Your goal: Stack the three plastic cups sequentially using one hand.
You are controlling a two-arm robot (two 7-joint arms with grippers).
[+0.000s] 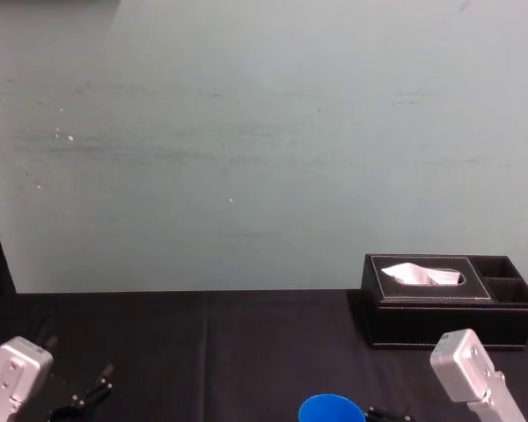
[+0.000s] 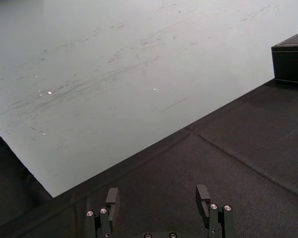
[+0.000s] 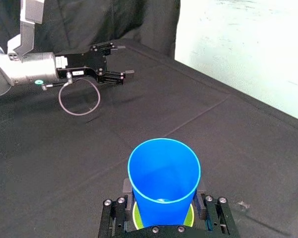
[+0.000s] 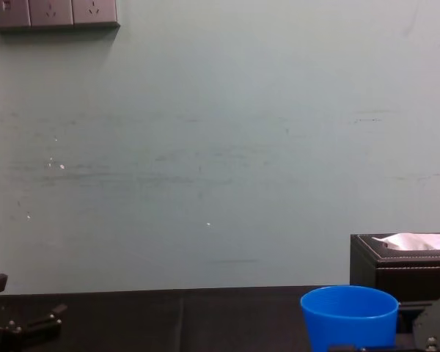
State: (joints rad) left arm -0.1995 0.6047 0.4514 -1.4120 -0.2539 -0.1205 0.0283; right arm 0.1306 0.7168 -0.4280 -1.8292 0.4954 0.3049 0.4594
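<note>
A blue plastic cup (image 3: 164,171) stands upright, mouth up, between the fingers of my right gripper (image 3: 164,197), which is shut on its lower part. A yellow-green rim (image 3: 138,217) shows around the cup's base; I cannot tell what it belongs to. The same blue cup sits at the bottom edge of the head view (image 1: 332,410) and low right in the chest view (image 4: 350,315). My left gripper (image 2: 157,198) hovers open and empty over the black cloth at the left (image 1: 92,391), well apart from the cup (image 3: 116,74).
A black stitched tissue box (image 1: 449,303) stands at the back right of the black-clothed table (image 1: 246,352). A pale wall rises right behind the table's far edge. A thin cable loop (image 3: 79,101) hangs under the left arm.
</note>
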